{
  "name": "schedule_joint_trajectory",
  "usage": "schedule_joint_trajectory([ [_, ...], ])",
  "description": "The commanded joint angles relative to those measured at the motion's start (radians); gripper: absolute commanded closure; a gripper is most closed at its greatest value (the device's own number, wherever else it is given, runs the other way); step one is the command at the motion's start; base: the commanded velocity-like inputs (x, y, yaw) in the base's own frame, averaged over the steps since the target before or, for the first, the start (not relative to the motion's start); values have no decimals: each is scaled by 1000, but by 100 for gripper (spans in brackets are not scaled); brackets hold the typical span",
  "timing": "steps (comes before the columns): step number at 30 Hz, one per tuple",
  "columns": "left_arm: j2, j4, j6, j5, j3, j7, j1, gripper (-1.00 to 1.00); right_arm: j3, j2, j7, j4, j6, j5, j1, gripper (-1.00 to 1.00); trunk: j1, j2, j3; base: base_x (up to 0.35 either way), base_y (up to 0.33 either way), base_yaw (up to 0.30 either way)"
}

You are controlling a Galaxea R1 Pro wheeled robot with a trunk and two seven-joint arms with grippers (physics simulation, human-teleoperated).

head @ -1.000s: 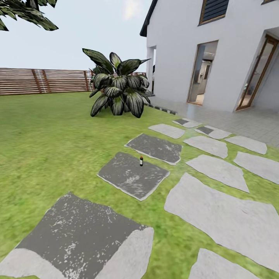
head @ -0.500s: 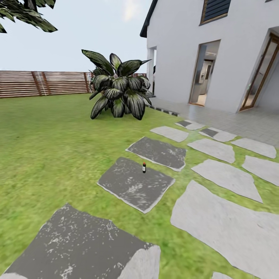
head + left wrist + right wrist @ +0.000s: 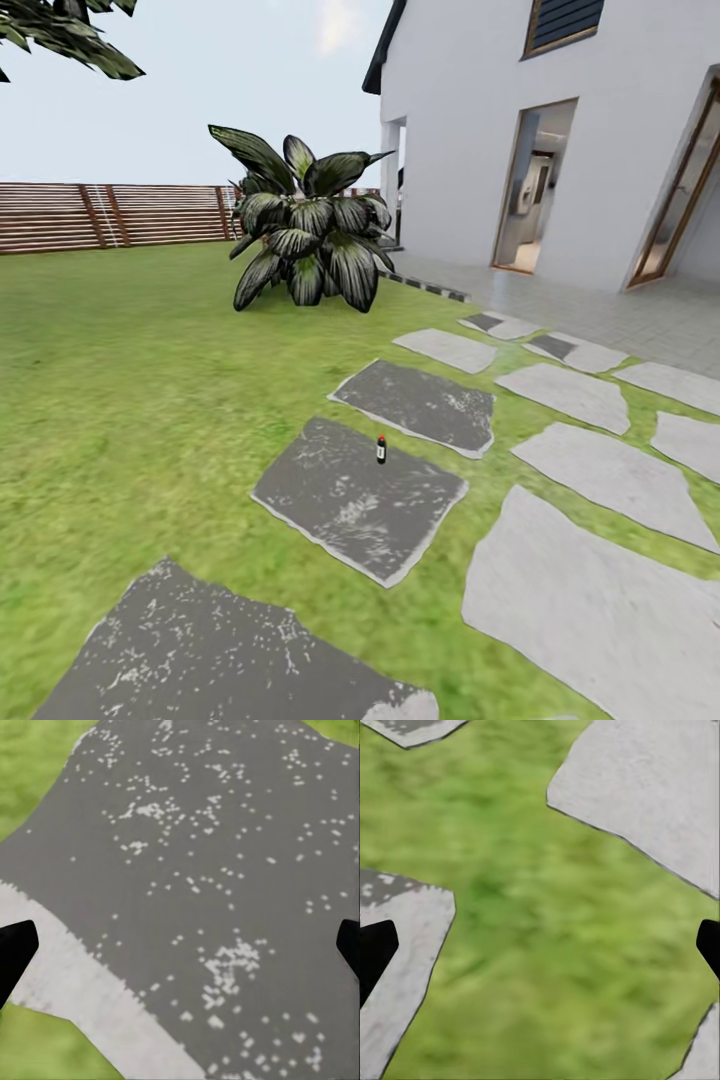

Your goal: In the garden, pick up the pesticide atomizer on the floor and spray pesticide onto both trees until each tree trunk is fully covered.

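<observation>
Left pincer (image 3: 180, 945): wide – its two dark fingertips sit at the opposite edges of the left wrist view and nothing is between them. Below it lies a dark grey stepping stone (image 3: 217, 855) with white specks and a pale border.

Right pincer (image 3: 540, 945): also wide and holding nothing; below it is blurry grass (image 3: 547, 945), with pale stones around.

Pesticide atomizer (image 3: 381, 449): a small dark bottle with a red cap, standing upright on the second dark stone (image 3: 360, 497) in the head view. It is well ahead of both pincers and a little toward the right one, not yet in reach.

Trees: the thick bare trunks cannot be seen from here; ahead are a broad-leaved plant (image 3: 305, 235), the slatted fence (image 3: 110, 212) and the white house (image 3: 560, 130).

Risk 1: the bottle is small and narrow – a pincer coming from the side may knock it over, and then it could roll on the stone.

Risk 2: if the base drives too far, the bottle may end under the robot, where an arm reaches it badly.

Risk 3: the house takes much of the view, so I think the robot must turn far to find the trunks after the pick.

Change: against the earlier pictures the bottle and the stones appear lower and larger in the head view, and the near stone slides out at the bottom. The whole picture has shifted, so the camera has come forward; the things have not moved.
</observation>
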Motion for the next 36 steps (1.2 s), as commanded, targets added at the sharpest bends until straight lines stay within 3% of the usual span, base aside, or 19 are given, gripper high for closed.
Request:
schedule_joint_trajectory([
  [1,0,1,-3,10,-5,-1,-1,-100,1,0,0,1,-3,2,0,-100,0,0,-1,338,135,0],
  [15,0,1,-3,10,-5,-2,-1,-100,1,0,0,1,-3,1,0,-100,0,0,-1,324,170,-36],
  [36,1,1,-2,10,-3,-2,-1,-100,1,0,0,1,-3,1,0,-100,0,0,6,287,229,-243],
])
